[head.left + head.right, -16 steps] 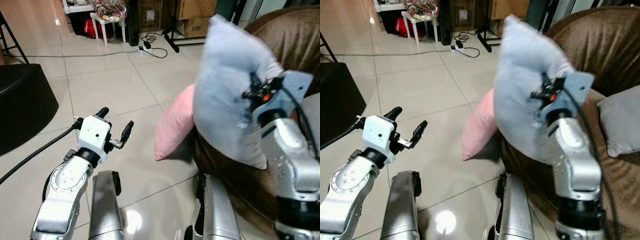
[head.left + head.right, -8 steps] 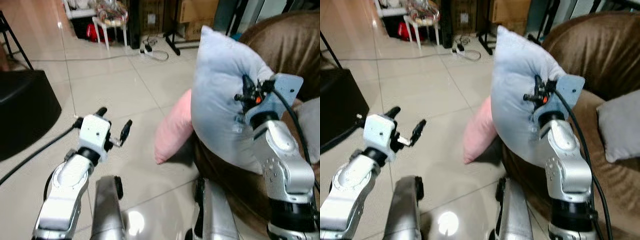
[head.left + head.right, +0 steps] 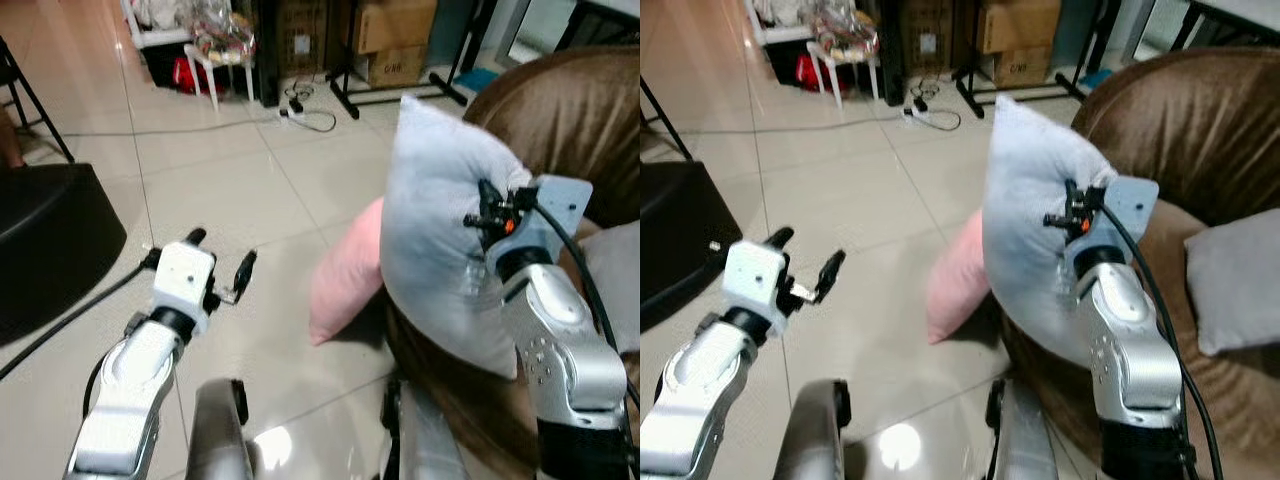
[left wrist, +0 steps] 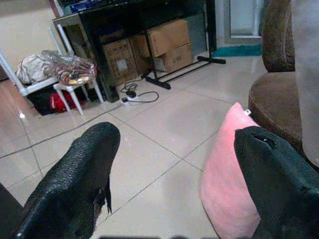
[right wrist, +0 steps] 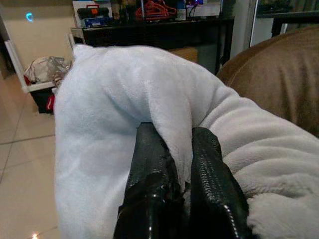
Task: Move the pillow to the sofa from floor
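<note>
The pale blue pillow [image 3: 440, 250] hangs upright in the air, pinched by a fold of its fleecy cover, just above the front edge of the brown sofa [image 3: 1180, 120], its lower end drooping toward the seat.

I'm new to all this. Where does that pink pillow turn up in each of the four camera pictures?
Left eye view: pink pillow at centre, leaning on the brown sofa, beside the pale blue pillow.
Right eye view: left of centre, same lean.
Left wrist view: lower right, between the open left tool's fingers.
Right wrist view: I cannot find it.
Shared landmark: the white power strip on the floor.
</note>
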Controlling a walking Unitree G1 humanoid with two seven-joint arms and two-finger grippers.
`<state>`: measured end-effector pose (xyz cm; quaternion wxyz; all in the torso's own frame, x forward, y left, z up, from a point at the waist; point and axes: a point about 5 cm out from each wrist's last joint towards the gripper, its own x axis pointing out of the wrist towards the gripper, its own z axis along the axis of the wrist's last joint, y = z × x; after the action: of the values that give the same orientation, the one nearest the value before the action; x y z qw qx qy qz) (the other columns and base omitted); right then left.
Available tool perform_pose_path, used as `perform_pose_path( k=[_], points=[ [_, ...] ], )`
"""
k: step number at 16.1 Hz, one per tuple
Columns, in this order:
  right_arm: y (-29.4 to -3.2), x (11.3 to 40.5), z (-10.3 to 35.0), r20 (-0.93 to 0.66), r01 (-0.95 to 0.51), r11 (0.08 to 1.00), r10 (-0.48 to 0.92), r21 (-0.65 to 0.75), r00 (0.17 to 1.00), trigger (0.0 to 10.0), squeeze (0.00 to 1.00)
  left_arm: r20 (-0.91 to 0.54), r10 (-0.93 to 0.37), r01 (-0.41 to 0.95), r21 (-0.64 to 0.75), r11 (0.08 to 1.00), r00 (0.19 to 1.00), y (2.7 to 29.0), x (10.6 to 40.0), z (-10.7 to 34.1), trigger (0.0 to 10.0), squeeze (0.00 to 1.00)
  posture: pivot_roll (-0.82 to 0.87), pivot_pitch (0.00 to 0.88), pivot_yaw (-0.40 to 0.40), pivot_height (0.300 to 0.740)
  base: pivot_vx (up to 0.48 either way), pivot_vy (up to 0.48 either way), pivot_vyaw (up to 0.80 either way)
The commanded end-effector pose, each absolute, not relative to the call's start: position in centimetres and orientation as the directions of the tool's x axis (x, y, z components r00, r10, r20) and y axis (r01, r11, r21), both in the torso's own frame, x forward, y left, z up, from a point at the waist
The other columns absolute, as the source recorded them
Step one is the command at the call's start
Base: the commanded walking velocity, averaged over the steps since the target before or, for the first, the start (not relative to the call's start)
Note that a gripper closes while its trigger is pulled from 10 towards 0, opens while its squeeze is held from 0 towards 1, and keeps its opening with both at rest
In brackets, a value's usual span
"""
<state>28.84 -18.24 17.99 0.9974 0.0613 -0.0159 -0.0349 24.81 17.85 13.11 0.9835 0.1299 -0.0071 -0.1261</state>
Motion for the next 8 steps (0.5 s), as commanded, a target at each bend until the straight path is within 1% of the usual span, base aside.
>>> perform_pose_path(
  k=[1, 2, 3, 5, 6, 8],
  points=[
    [-18.5, 28.6, 17.3, -0.015, 0.073, 0.990, -0.072, 0.119, 0.997, 10.0, 0.00, 0.002, -0.232, 0.223, 0.273, 0.936, 0.973, 17.9, 24.5, 13.6, 10.0, 0.00, 0.02, 0.000, -0.056, 0.606, 0.000, 0.000, 0.00],
    [-18.7, 28.6, 17.1, -0.020, 0.074, 0.990, -0.072, 0.120, 0.997, 10.0, 0.00, 0.003, -0.228, 0.219, 0.272, 0.937, 0.974, 17.8, 24.5, 13.6, 10.0, 0.00, 0.02, 0.000, -0.058, 0.611, 0.000, 0.000, 0.00],
    [-19.0, 28.5, 17.0, -0.030, 0.080, 0.989, -0.077, 0.124, 0.997, 10.0, 0.00, -0.004, -0.227, 0.220, 0.266, 0.939, 0.974, 17.7, 24.2, 13.4, 10.0, 0.00, 0.01, 0.000, -0.046, 0.626, 0.000, 0.000, 0.00],
    [-19.4, 28.4, 17.3, -0.027, 0.091, 0.987, -0.088, 0.130, 0.996, 10.0, 0.00, -0.014, -0.239, 0.235, 0.256, 0.938, 0.971, 17.3, 24.4, 13.3, 10.0, 0.00, -0.01, 0.000, -0.033, 0.636, 0.000, 0.000, 0.00],
    [-20.0, 28.2, 17.9, -0.006, 0.121, 0.985, -0.121, 0.123, 0.993, 10.0, 0.00, -0.010, -0.250, 0.244, 0.262, 0.934, 0.968, 17.1, 25.2, 13.1, 10.0, 0.00, -0.01, 0.000, -0.041, 0.651, 0.000, 0.000, 0.00],
    [-20.3, 28.1, 17.5, -0.022, 0.152, 0.980, -0.151, 0.131, 0.988, 10.0, 0.00, -0.003, -0.243, 0.234, 0.279, 0.931, 0.970, 17.4, 25.3, 13.2, 10.0, 0.00, -0.01, 0.000, -0.031, 0.666, 0.000, 0.000, 0.00]
  ],
)
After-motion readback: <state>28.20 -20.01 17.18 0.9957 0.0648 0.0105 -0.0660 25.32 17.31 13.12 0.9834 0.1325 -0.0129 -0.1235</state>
